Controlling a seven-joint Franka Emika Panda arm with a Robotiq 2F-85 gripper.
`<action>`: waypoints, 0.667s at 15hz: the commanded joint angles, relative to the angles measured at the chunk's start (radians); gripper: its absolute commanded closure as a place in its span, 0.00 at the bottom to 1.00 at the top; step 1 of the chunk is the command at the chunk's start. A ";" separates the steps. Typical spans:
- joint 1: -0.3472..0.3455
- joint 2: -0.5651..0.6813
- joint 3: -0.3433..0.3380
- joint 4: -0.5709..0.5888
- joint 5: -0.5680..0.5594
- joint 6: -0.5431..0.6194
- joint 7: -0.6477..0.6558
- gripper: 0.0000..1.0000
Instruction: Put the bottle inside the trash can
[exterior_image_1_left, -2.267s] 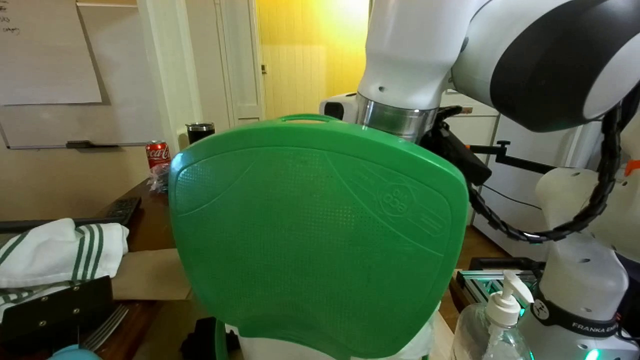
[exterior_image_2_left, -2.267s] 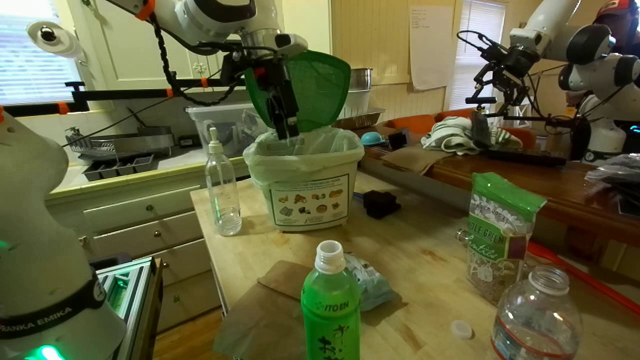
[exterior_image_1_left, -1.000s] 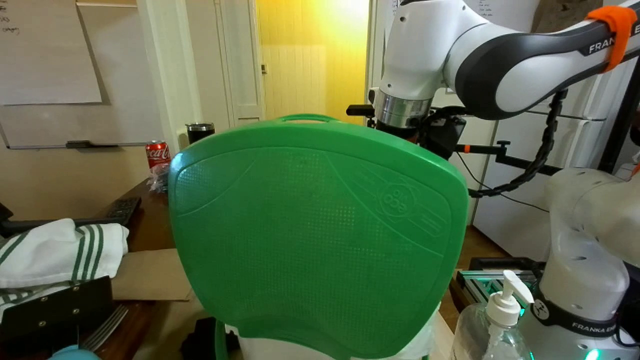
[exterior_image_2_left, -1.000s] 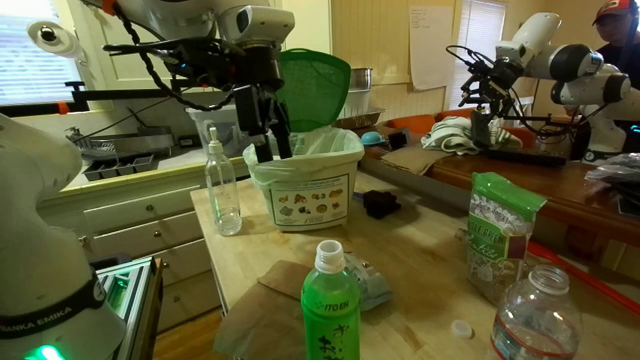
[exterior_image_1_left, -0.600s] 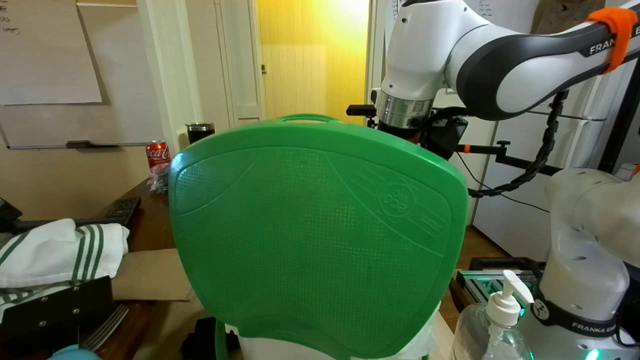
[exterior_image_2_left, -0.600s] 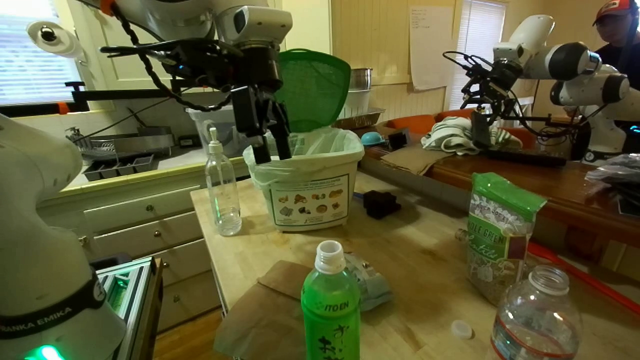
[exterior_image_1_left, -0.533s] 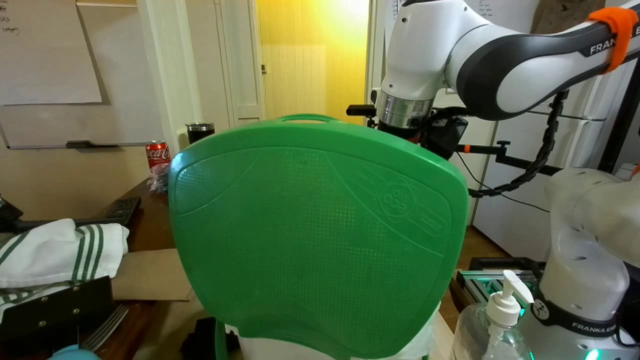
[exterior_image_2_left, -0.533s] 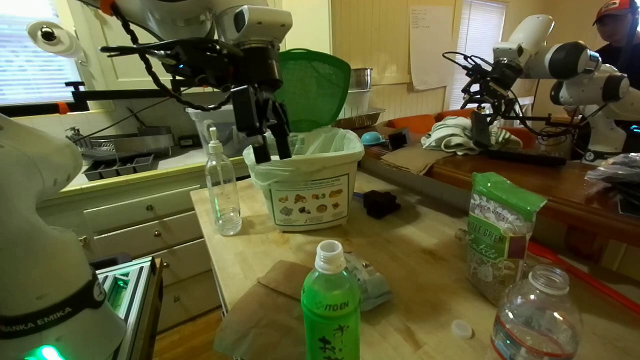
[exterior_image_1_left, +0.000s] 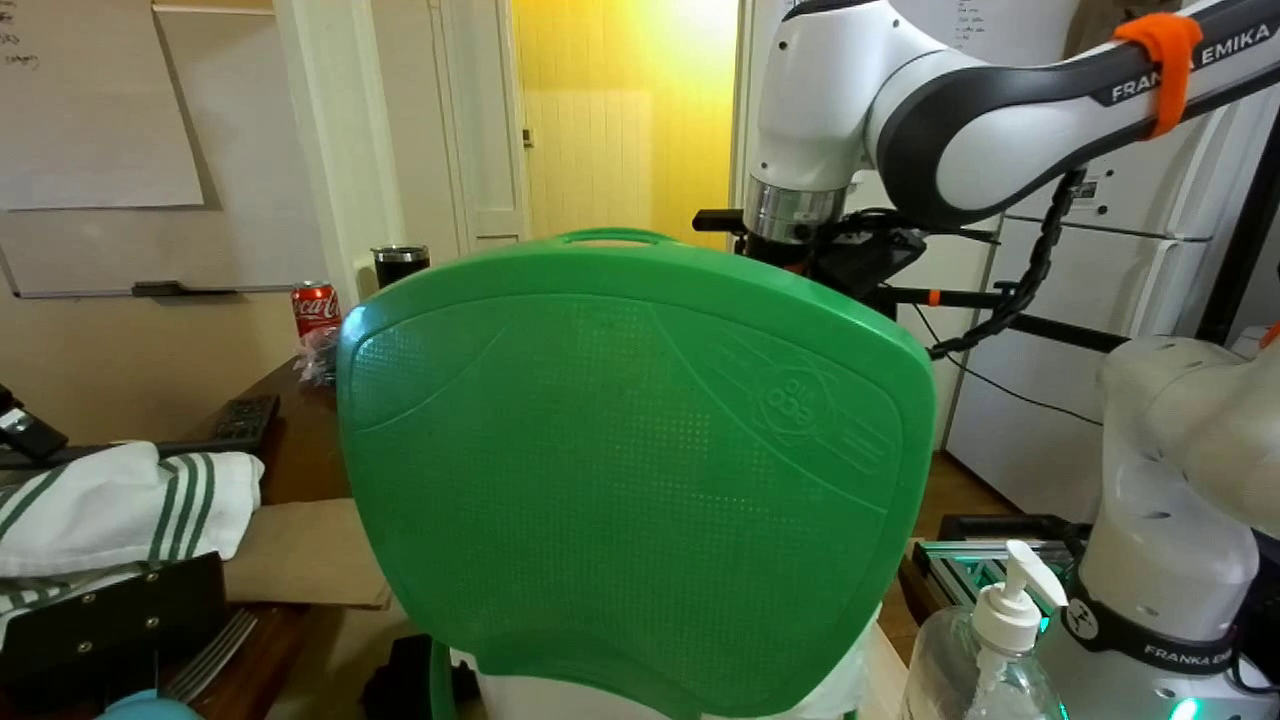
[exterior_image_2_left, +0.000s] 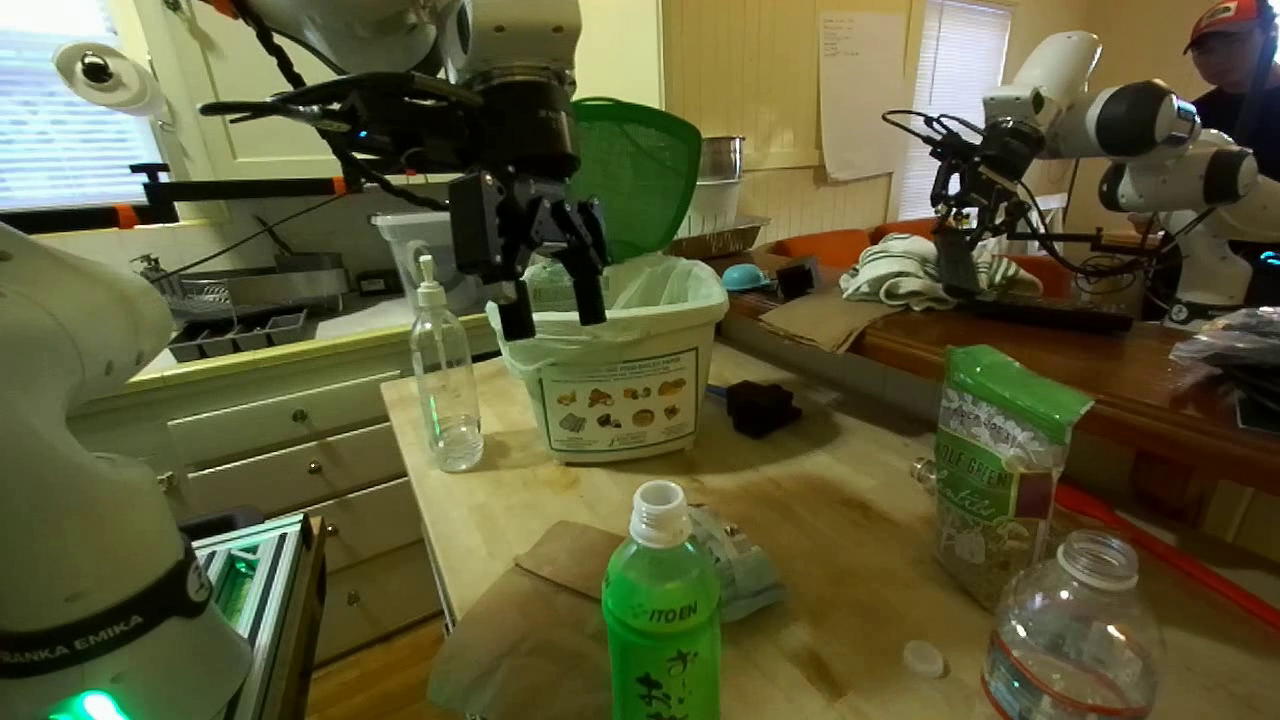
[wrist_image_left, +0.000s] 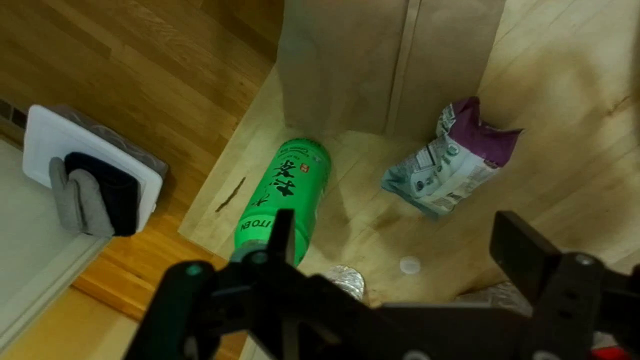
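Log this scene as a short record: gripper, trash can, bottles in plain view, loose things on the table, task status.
Gripper: open and empty
Trash can: upright on the wooden table, lined, green lid raised
Green bottle: upright, uncapped, not held
Clear bottle: uncapped, base out of frame
Pump bottle: upright beside the trash can
Loose things: brown paper, small crumpled bag, lentils bag, white cap
Task status: not done by what shows; no bottle seen in the trash can, though its bottom is hidden
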 joint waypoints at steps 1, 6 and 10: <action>-0.032 0.046 -0.041 0.034 0.017 0.010 0.067 0.00; -0.053 0.107 -0.125 0.053 0.044 0.075 0.062 0.00; -0.074 0.140 -0.167 0.073 0.049 0.091 0.056 0.00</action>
